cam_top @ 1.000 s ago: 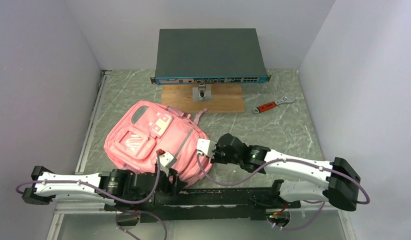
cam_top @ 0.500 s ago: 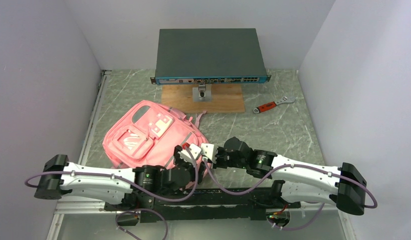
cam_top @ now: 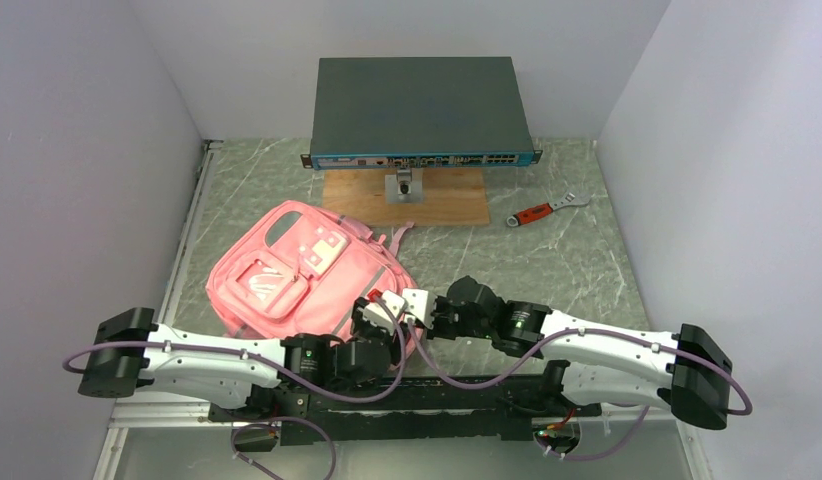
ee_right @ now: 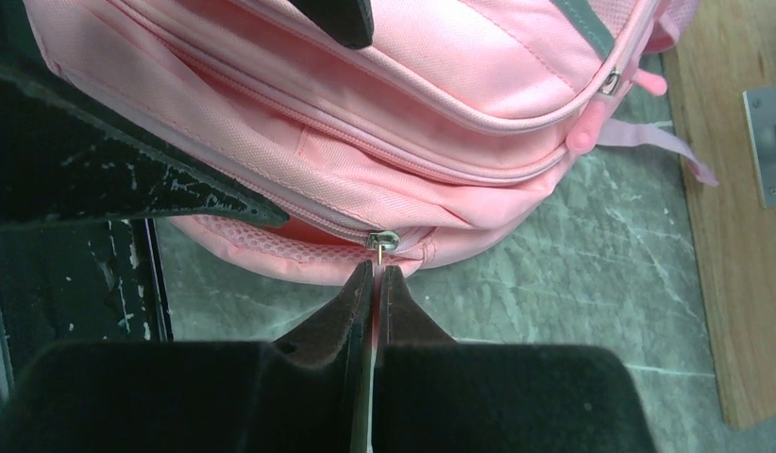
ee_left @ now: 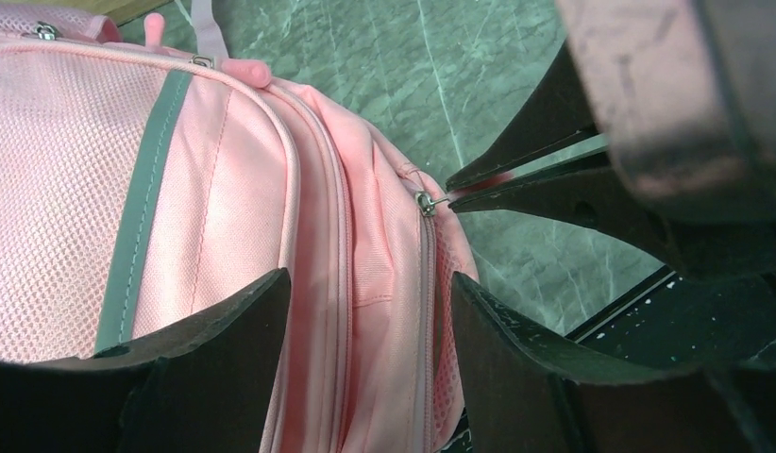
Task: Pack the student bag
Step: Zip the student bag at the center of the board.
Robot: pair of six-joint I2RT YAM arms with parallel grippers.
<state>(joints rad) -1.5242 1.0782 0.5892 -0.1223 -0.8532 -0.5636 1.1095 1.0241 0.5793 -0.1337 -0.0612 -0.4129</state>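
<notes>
The soft pink student bag [cam_top: 307, 275], grey-striped and mesh-panelled, lay near-left on the tabletop [cam_top: 547, 260]. The right gripper [ee_right: 375, 274] pinched its zip pull [ee_right: 382, 240]; the left gripper [ee_left: 367, 283] stood spread astride its edge.

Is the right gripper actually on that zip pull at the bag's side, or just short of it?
Touching. The right wrist view shows the right gripper shut on the zip pull of the student bag, with no gap.

room: table [cam_top: 587, 270] right of student bag [cam_top: 307, 275] | blocked: far edge, switch [cam_top: 422, 100]; wrench [cam_top: 547, 208] maybe passable
</notes>
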